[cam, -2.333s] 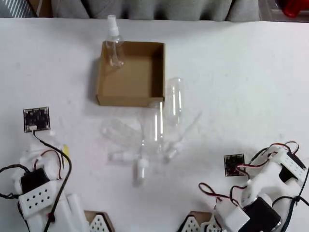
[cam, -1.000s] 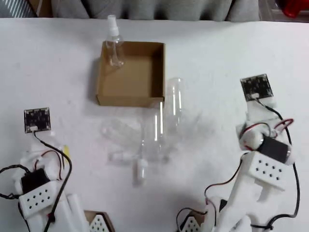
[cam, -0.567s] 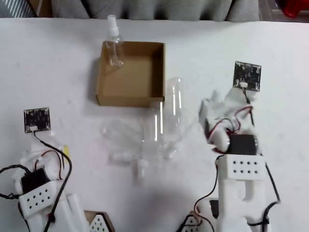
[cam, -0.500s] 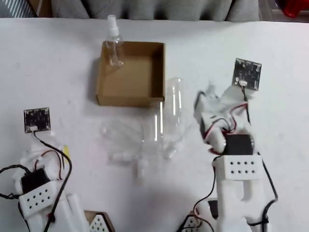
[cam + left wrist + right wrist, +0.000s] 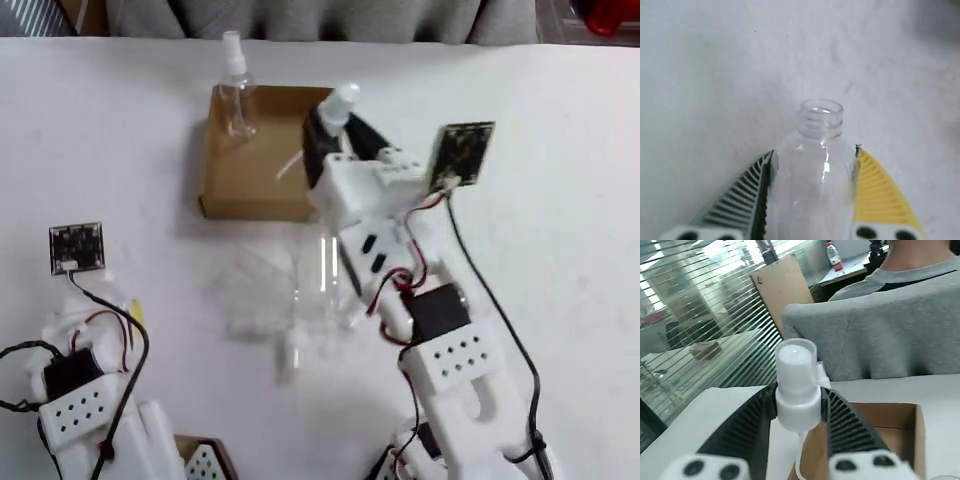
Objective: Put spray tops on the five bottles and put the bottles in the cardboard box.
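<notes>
Right hand (image 5: 798,397) on spray top (image 5: 796,375) (tube (image 5: 289,166) faint), left hand (image 5: 815,150) round cropped bottle (image 5: 811,192)

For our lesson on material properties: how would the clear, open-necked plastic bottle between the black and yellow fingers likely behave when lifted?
The clear open-necked plastic bottle looks empty and thin-walled, so probably light and squashy. Its smooth round sides might slip in the left gripper, though ridged pads should help.
</notes>
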{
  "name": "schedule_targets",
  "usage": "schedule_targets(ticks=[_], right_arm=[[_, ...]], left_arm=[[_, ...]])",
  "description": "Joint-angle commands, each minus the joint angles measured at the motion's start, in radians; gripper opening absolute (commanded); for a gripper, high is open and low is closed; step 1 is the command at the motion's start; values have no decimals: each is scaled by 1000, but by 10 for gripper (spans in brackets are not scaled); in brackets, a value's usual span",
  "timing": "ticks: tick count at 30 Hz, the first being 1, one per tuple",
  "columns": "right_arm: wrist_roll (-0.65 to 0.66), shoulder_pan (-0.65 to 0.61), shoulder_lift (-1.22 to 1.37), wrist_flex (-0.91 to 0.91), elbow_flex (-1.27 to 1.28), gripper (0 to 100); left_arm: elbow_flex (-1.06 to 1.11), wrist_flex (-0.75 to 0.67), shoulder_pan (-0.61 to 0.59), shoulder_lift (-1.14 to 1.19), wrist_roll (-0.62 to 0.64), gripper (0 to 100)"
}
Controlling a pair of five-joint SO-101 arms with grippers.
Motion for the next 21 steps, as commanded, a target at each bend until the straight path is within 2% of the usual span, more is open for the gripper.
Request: schedule_targets(ticks=[1, 7, 11, 18, 21], right_arm=[[-8, -64, -108, -31, 55, 15], [-2, -120, -283, -30, 189, 15], [-2, -125, -294, -30, 224, 15], [-2, -219, -303, -31, 259, 15], [-2, -225, -303, -30, 259, 15]], left_arm=[[-9, -21, 7, -21, -9, 22], [-15, -23, 7, -24, -9, 22], [-44, -66, 12, -24, 0, 22], [-203, -144, 19, -24, 3, 22], [-290, -141, 62, -24, 98, 22]])
